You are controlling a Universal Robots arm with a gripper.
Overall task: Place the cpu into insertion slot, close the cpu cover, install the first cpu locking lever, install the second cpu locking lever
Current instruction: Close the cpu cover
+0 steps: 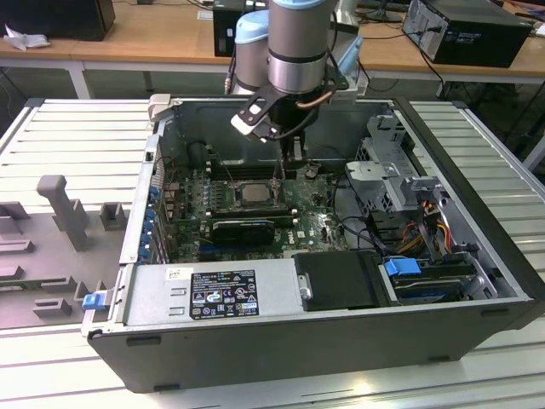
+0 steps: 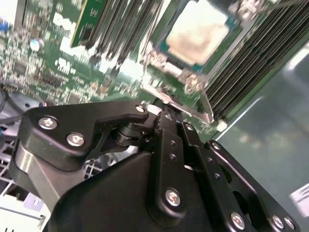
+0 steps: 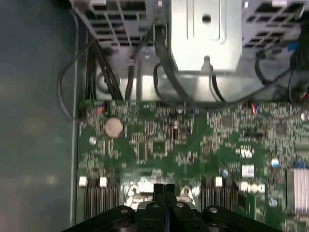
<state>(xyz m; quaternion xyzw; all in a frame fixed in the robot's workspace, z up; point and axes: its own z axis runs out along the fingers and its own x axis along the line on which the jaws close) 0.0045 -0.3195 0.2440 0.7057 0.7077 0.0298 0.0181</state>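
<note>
The cpu (image 1: 253, 192) lies flat in the insertion slot (image 1: 233, 198) on the green board inside the open computer case. Its pale metal top (image 2: 198, 34) is uncovered in the second wrist view. The cpu cover (image 2: 193, 110), a thin silvery frame, stands raised off the socket at the side nearest my fingers. My gripper (image 1: 289, 158) hangs from the arm just to the exterior view's right of the socket. Its black fingers are shut together, with the tips (image 2: 170, 116) right at the cover's edge. The silvery cover (image 3: 186, 192) shows on both sides of the fingertips (image 3: 164, 187).
Long black memory sticks (image 2: 251, 58) run beside the socket. A metal drive cage (image 1: 387, 175) with cables (image 1: 426, 226) fills the case's right side in the exterior view. A power supply (image 1: 213, 294) sits at the front. A coin battery (image 3: 113, 126) sits on the board.
</note>
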